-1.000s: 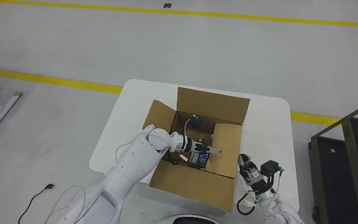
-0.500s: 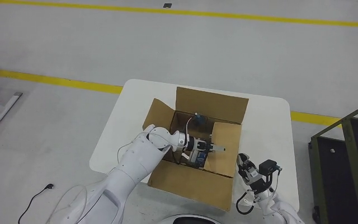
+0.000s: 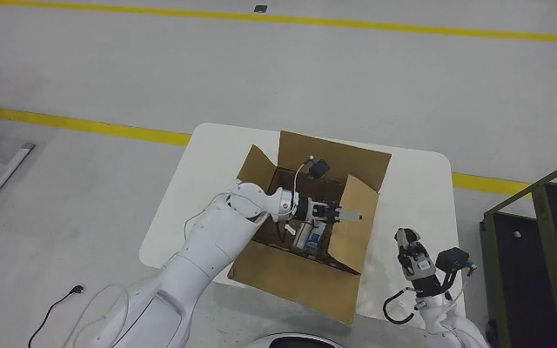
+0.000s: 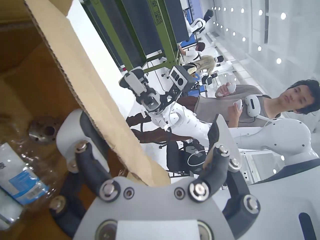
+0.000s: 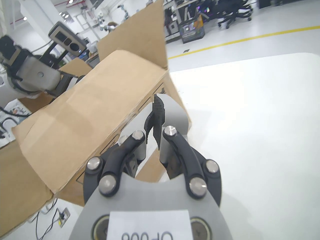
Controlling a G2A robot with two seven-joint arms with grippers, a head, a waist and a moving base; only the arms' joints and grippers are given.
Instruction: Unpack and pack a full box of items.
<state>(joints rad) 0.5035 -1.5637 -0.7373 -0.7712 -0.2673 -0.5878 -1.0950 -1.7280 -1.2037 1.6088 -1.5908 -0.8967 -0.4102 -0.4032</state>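
Risks snagging the brown corrugated side flap [image 4: 87, 76] of the open brown cardboard box [image 3: 296, 280]. With the left gripper [image 4: 146, 133] released and spread wide astride that flap's edge, one finger inside the box and the other outside, any sideways pull could bend or tear the corrugated edge. Could equally drag the whole box across the white round-cornered surface [image 3: 218, 165]. Could also disturb the contents, given the clear plastic water bottle with the blue label [image 4: 17, 183] and the round grey metal flange [image 4: 41, 131] lying inside the box just beyond the inner finger. Probably calls for clearing the flap, or clamping it on purpose, before going any deeper. Judged as early in the unpacking, with those items lying inside the box. As for pose: left arm laid across the box from the wall opposite that flap, forearm roughly level, wrist pointing over the box's interior at the flap. Right gripper [image 5: 156, 116] clenched on nothing, pads pressed together, held above the surface near the box on the outer side of the same flap. Close enough, perhaps, to be struck should the flap swing outward.
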